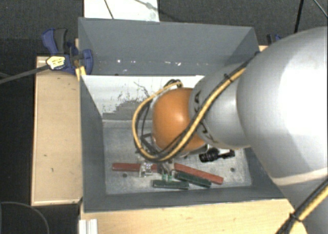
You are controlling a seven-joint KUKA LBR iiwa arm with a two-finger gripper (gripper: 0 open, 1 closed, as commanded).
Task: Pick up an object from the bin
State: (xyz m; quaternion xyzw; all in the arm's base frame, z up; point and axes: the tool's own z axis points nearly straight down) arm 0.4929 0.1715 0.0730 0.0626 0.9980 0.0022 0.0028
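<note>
- At the left of the grey bin (pixel 92 140), a long brown-red strip (pixel 125 167) lies flat on the floor, its right end reaching in under the tool.
- We see the tool (pixel 156 169) low over the front middle of the floor, beneath the arm's orange cover (pixel 171 117). It is right at the spot where the strips meet.
- We judge this to be the reach-and-grasp step: the tool is down among the things, and nothing is visibly lifted.
- We cannot tell whether the tool is apart or together, nor whether it touches or holds anything, as the wrist and cables hide it.
- Just right of the tool lie some dark green pieces (pixel 171 184), with a red strip (pixel 202 174) slanting away behind them.
- The next move, as we judge it, calls for closing on one thin strip alone and then lifting straight up, since the pieces overlap and a neighbour could be dragged along.
</note>
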